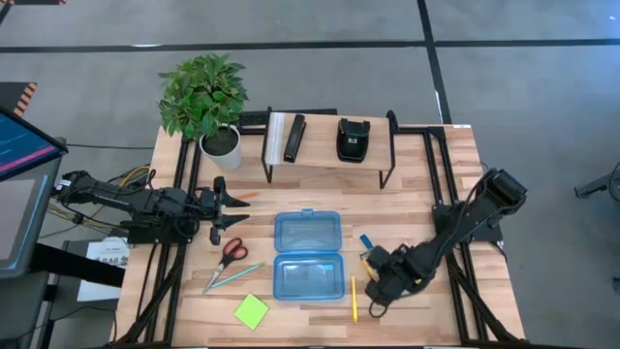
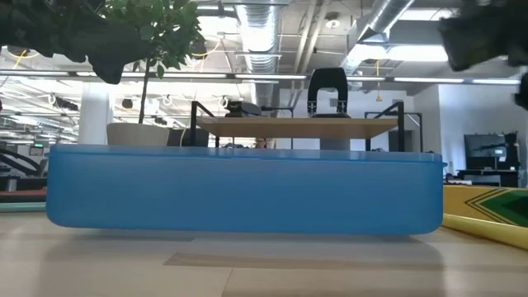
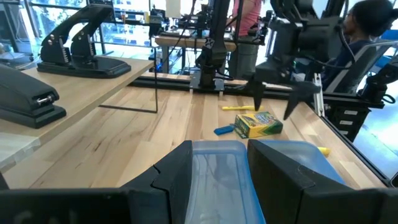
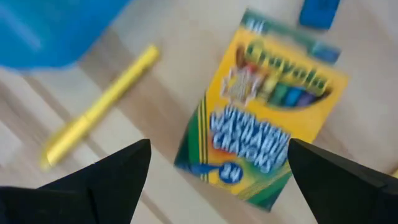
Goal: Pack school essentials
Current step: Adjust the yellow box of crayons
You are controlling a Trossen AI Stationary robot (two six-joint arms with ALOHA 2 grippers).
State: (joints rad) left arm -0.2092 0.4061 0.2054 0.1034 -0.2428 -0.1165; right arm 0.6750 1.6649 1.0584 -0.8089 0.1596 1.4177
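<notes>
Directly beneath the right gripper (image 4: 217, 163), jaws spread wide, lay the crayon box (image 4: 264, 109), long axis crossing them.

Yellow-green crayon box (image 4: 264, 106) flat on the wood, blue eraser (image 4: 319, 12) and yellow pencil (image 4: 99, 106) beside.

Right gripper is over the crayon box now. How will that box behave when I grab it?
The crayon box looks like thin printed card, so it probably dents under a hard squeeze. It lies flat, so it should slide rather than roll or tip. The open right gripper straddles it; the glossy faces may slip.
</notes>
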